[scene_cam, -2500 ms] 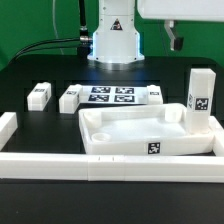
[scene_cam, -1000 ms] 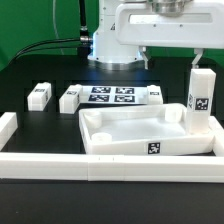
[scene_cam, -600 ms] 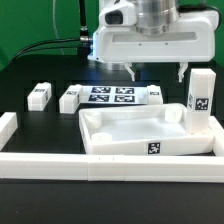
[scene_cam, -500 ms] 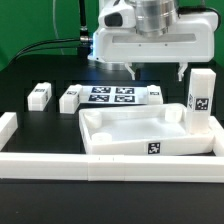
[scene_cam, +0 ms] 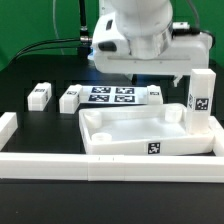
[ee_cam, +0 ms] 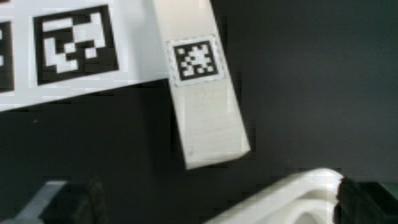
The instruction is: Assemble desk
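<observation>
On the black table (scene_cam: pixel 30 75), toward the exterior view's right, I see the tabletop (scene_cam: pixel 120 135) lying with its raised rim up and a small tag on its near edge. The upright leg (scene_cam: pixel 200 95) stands at the tabletop's near corner on the exterior view's right, tag toward the camera. I cannot tell whether it is fixed there or only standing.

Behind the tabletop lies the marker board (scene_cam: pixel 110 96). The right-hand leg (scene_cam: pixel 153 95) lies flat just beside the board on the exterior view's right. The left-hand leg (scene_cam: pixel 70 98) lies flat just beside the board's other edge. The outer leg (scene_cam: pixel 40 95) lies flat further to the exterior view's left, apart from the rest. That makes 4 legs, 3 of them loose on the table. A front rail (scene_cam: pixel 60 165) and a side rail (scene_cam: pixel 8 125) border the work area.

My gripper (scene_cam: pixel 155 80) hangs above the board's right end and the right-hand leg, jaws spread wide and holding nothing. From the wrist view the gripper (ee_cam: pixel 210 205) shows 2 dark fingertips (ee_cam: pixel 54 205) with bare table between them. The right-hand leg (ee_cam: pixel 210 100) lies lengthwise beside the marker board (ee_cam: pixel 54 50), touching neither fingertip. A rounded corner of the tabletop (ee_cam: pixel 311 190) rim shows near 1 fingertip.
</observation>
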Available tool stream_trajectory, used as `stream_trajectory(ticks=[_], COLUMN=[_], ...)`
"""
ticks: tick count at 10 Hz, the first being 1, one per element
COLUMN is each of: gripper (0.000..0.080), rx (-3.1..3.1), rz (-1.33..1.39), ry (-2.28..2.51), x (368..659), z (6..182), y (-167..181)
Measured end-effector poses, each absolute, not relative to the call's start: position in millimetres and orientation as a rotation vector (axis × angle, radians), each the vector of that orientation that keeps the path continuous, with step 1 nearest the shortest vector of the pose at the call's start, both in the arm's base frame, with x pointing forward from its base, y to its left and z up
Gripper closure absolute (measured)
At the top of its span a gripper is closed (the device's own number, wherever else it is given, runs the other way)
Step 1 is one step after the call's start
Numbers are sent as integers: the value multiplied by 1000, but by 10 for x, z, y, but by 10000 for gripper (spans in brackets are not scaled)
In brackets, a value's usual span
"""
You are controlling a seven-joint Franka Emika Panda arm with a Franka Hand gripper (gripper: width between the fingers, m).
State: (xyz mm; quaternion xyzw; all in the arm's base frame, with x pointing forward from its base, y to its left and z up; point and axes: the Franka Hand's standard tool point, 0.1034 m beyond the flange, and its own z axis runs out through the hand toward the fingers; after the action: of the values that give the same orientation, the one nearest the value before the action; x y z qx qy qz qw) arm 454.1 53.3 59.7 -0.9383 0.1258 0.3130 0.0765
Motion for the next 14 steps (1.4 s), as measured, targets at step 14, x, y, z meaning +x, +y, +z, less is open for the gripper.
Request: stream_trajectory(ticks=[14], gripper=[151], rx=[-2522], rz=[1489], ry=[243], x=[4253], z=[303], y=[538])
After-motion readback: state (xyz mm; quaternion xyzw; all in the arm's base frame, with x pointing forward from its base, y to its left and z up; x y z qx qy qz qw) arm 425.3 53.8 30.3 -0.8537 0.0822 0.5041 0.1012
